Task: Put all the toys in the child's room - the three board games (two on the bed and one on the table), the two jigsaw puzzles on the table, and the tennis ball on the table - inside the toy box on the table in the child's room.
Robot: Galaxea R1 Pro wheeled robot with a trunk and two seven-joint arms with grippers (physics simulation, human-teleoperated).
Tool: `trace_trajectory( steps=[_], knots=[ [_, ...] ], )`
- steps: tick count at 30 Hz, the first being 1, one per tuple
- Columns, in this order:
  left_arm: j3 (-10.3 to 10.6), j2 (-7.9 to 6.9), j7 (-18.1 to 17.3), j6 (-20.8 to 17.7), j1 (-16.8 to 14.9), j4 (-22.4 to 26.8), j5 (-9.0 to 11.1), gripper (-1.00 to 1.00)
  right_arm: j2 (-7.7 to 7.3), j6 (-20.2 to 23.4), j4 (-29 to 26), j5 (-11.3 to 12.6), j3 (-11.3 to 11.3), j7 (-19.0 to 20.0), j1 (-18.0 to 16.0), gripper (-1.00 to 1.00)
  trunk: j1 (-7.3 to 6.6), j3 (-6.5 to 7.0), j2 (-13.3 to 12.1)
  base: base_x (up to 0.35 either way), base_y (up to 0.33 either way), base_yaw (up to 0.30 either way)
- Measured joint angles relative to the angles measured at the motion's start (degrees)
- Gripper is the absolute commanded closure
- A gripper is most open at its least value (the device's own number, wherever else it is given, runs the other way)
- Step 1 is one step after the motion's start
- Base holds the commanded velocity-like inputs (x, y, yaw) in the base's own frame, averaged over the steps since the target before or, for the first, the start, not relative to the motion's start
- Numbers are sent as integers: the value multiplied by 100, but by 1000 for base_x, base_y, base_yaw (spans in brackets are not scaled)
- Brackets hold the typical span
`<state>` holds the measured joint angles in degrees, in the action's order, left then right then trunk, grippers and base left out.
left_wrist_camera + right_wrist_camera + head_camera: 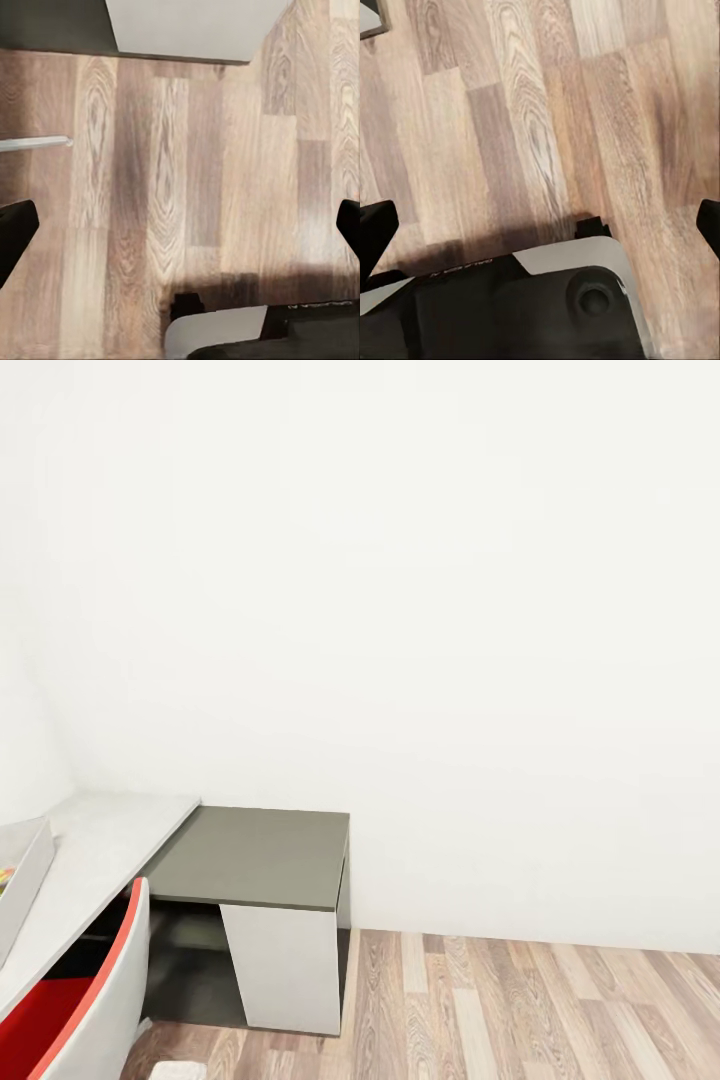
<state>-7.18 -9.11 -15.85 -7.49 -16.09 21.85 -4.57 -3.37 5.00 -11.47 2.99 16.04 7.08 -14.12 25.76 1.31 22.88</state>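
Against the white wall [400, 610], the table [255, 855] sits in the corner: dark grey top w/ a white leg panel, joined to a light grey top running off beside it. On that light top, away from the corner, a slice of the toy box [25, 880] pokes in w/ something colourful inside, prob. a toy, too small to name. Red-and-grey chair [95, 1000] is tucked at the table. Board games, puzzles & ball can't be picked out.

Left gripper [180, 225] and right gripper [540, 225] both hang over bare wood floor [520, 1010], fingertips [15, 229] spread wide, nothing btwn them. Robot's base [525, 307] lies below each. Arms look stowed low, prob. so nothing snags while driving. Judged: transit step, robot needs to turn toward the box side of the table or the bed before any pick.
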Motion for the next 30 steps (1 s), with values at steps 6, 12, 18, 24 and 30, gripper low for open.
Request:
trace_trajectory(
  steps=[6,12,18,24,30],
  knots=[
    [16,67,934,856,46,-1364,-70,-100,-4,-426,797,-64,7,-579,3,-100,0,1,1,0,0,0],
    [33,48,1201,1454,441,-1990,-168,-100,-31,-578,951,-61,13,-704,472,-100,0,1,1,0,0,0],
    [35,29,1286,1598,1019,-2082,-432,-100,-83,-1239,970,-48,30,-797,1032,-100,0,0,1,0,0,0],
    [25,32,1358,1906,1446,-2101,-468,-100,-122,-1805,977,-43,29,-974,1373,-100,0,1,1,0,0,0],
    [-10,111,1878,2039,1591,-2108,-423,-100,-128,-1938,987,-37,32,-1061,1432,-100,1,0,2,0,0,0]
  ],
)
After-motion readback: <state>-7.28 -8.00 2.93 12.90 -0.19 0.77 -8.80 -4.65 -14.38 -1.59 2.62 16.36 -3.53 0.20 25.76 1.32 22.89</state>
